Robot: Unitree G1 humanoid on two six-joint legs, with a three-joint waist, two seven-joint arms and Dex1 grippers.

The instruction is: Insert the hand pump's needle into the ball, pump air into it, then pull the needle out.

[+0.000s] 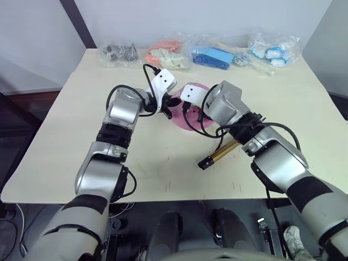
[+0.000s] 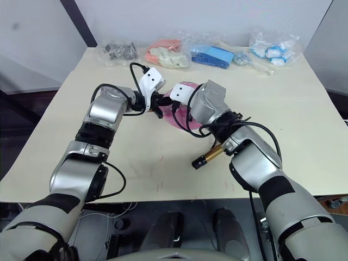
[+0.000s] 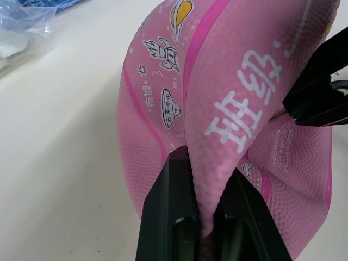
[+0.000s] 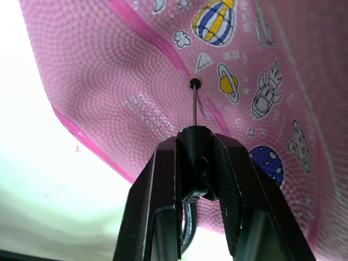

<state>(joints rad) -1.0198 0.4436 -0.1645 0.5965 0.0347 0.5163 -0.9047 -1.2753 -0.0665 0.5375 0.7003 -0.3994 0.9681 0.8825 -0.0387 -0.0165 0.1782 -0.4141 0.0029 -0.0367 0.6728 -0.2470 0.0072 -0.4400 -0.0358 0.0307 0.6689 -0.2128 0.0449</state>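
Right gripper [image 4: 197, 157] clamped on black fitting of needle [image 4: 194, 106], pin tip at valve of limp pink ball [image 4: 272, 65]. Left gripper [image 3: 209, 187] pinches ball fold. Ball near table [image 1: 76, 109] centre toward far edge; hand pump [image 1: 220, 154] lies toward near edge.

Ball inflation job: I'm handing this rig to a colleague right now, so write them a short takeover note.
Left hand: shut on a pinched fold of the limp pink ball, holding it up off the table.
Right hand: shut on the black fitting of the needle, whose tip sits at the ball's valve; how deep it has gone cannot be told.
Hand pump: lies on the table by the right forearm, unheld.
Done: ball held, needle lined up with the valve.
Left: seat the needle, pump air, pull the needle out.
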